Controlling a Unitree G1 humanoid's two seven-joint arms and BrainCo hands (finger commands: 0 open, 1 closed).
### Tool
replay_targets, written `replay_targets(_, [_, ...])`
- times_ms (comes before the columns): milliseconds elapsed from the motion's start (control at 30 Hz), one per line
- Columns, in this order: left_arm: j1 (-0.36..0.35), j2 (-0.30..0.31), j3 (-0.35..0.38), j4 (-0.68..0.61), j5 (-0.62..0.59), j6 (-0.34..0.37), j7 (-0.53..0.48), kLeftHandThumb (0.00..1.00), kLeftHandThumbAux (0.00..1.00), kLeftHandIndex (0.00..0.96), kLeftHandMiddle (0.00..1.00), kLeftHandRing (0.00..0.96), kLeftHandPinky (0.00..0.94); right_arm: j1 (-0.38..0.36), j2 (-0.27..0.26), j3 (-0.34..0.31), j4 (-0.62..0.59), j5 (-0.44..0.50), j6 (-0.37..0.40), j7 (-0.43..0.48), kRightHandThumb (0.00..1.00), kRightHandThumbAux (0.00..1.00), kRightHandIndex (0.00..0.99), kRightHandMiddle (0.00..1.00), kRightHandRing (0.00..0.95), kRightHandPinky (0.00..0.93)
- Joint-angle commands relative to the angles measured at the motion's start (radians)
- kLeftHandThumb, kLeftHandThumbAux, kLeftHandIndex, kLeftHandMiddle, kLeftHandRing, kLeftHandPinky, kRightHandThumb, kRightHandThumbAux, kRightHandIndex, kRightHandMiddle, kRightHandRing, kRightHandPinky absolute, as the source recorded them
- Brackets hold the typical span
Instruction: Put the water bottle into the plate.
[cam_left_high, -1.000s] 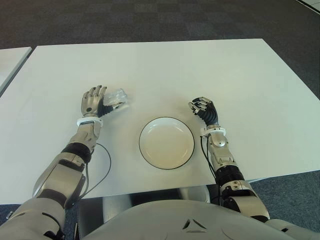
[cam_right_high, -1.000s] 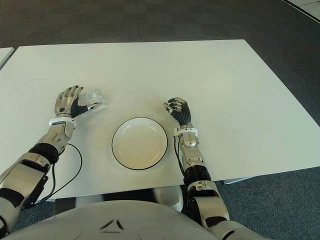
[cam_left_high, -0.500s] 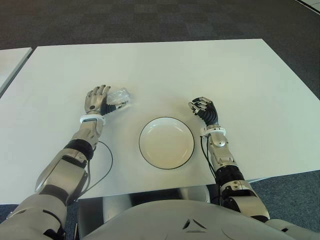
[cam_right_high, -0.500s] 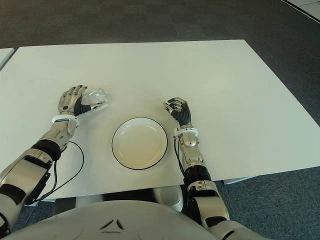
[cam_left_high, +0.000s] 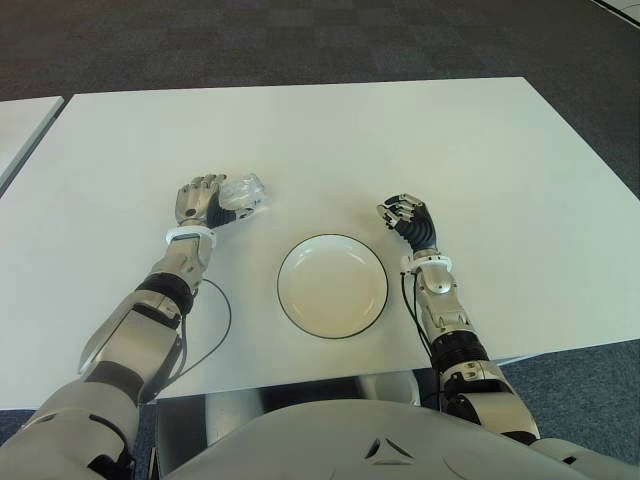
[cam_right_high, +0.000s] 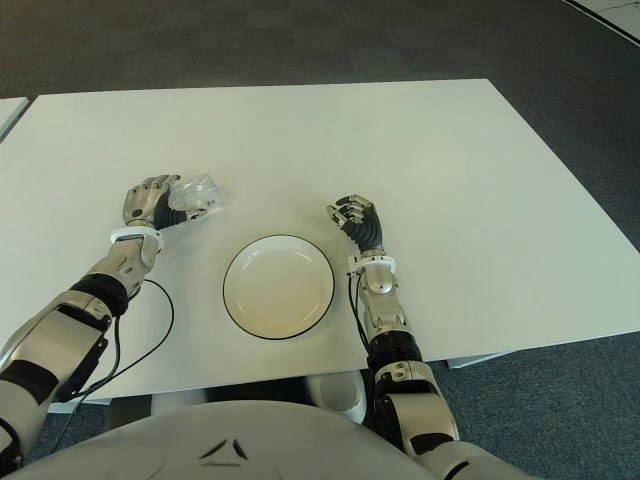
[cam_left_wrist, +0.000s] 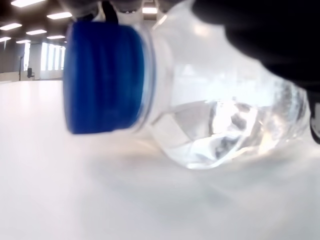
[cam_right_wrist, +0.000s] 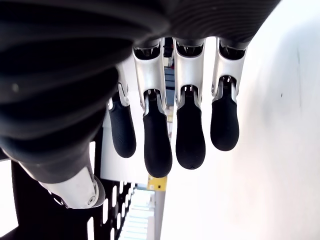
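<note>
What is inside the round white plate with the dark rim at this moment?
Nothing shows inside the round white plate with the dark rim. The clear plastic water bottle with a blue cap lies on the white table, with the left hand closing around it.

Clear glossy plastic water bottle (cam_left_wrist: 220, 125), ridged blue cap (cam_left_wrist: 102, 77), matt white table (cam_left_high: 400, 140)
</note>
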Motion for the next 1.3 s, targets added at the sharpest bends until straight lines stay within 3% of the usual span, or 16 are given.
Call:
replay_targets(33, [0.065,-0.039,-0.013,0.05,-0.017,0.016,-0.031,0.681,0.428,0.321,0.291,0.285,0.368,0.008,0.002,0.003,0.003,-0.004,0.003,-0.004,0.711,0.728,0.435,0.631,0.646,0.628])
replay_targets(100, [0.065,-0.039,-0.013,0.053,-0.021,0.015,-0.026,0.696,0.438,0.368,0.351,0.347,0.42,0.008,0.002,0.003,0.003,-0.004,0.005,-0.004,0.711,0.728,0.435,0.631,0.646,0.635])
replay_targets(167, [0.065,-0.038,-0.015,0.055,-0.024,0.013,-0.02,0.72,0.451,0.416,0.467,0.472,0.521,0.008,0.002,0.003,0.002,-0.005,0.007,-0.004,0.71,0.727,0.435,0.629,0.645,0.64])
replay_targets(300, [0.066,-0.038,-0.021,0.056,-0.026,0.011,-0.015,0.727,0.625,0.429,0.599,0.612,0.631,0.009,0.003,0.003,-0.001,-0.004,0.011,-0.004,0.71,0.727,0.435,0.625,0.642,0.636])
replay_targets(367, [0.067,-0.038,-0.026,0.052,-0.026,0.013,-0.016,0.8,0.644,0.421,0.58,0.648,0.657,0.008,0.003,0.003,-0.001,-0.004,0.012,-0.004,0.71,0.727,0.435,0.625,0.642,0.63])
replay_targets(533, [0.072,-0.035,-0.034,0.033,-0.023,0.022,-0.027,0.844,0.655,0.421,0.566,0.693,0.707,0.008,0.003,0.002,0.001,-0.003,0.01,-0.004,0.71,0.728,0.435,0.625,0.64,0.624])
replay_targets(800, [0.079,-0.027,-0.034,0.022,-0.034,0.013,-0.039,0.851,0.661,0.413,0.55,0.766,0.816,0.007,0.003,0.003,0.002,-0.005,0.009,-0.005,0.711,0.728,0.435,0.624,0.641,0.635])
replay_targets(1300, [0.091,-0.03,0.002,0.014,-0.088,-0.008,-0.029,0.85,0.667,0.4,0.545,0.842,0.848,0.008,0.001,0.002,0.0,-0.006,0.011,-0.003,0.71,0.727,0.435,0.623,0.64,0.626])
